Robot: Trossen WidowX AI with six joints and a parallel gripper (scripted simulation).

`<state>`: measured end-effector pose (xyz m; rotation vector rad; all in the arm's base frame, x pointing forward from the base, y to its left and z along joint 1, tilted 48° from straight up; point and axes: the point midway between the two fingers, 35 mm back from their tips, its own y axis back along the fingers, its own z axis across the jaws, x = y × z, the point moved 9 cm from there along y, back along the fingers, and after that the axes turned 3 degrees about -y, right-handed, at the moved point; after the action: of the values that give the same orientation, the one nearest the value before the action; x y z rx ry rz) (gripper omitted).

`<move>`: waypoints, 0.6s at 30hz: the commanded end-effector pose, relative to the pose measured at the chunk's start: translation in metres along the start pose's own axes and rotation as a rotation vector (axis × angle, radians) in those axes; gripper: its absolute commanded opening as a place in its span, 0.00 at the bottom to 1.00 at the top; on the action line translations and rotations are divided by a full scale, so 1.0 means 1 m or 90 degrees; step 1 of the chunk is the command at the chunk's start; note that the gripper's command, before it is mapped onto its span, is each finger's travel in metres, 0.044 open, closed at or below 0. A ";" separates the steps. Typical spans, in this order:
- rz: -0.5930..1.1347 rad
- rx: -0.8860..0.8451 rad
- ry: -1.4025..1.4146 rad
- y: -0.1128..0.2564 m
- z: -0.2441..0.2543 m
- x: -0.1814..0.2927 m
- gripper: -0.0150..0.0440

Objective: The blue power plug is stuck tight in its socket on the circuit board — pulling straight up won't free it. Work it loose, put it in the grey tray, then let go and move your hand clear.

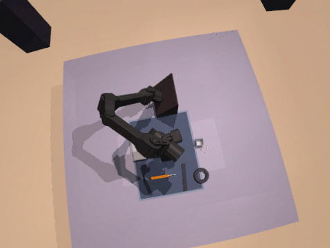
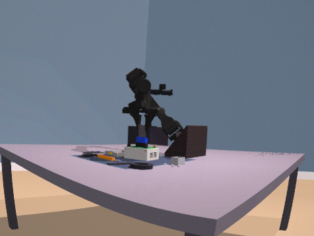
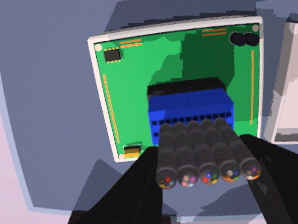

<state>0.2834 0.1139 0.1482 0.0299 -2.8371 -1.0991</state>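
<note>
Black arm [image 1: 126,133] [image 2: 144,89] bent over the circuit board [image 2: 141,149] [image 3: 125,75], claw [image 2: 142,126] [image 3: 198,149] pointing down, apparently pinching the blue plug's [image 2: 142,140] [image 3: 190,107] cables [image 2: 142,130] [image 3: 200,150]
</note>
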 end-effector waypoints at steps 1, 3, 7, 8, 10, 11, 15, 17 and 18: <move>-0.005 -0.001 -0.003 -0.004 -0.002 -0.001 0.43; -0.005 -0.001 -0.003 -0.004 -0.002 -0.001 0.52; -0.005 -0.001 -0.003 -0.004 -0.002 -0.001 0.68; -0.005 -0.001 -0.003 -0.004 -0.002 -0.001 0.68; -0.005 -0.001 -0.003 -0.004 -0.002 -0.001 0.68; -0.005 -0.001 -0.003 -0.004 -0.002 -0.001 0.68; -0.005 -0.001 -0.003 -0.008 -0.002 -0.001 0.68; -0.005 0.000 -0.003 -0.011 -0.002 -0.001 0.68; -0.006 0.000 -0.003 -0.013 -0.002 -0.001 0.68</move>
<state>0.2849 0.1078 0.1450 0.0395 -2.8461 -1.1105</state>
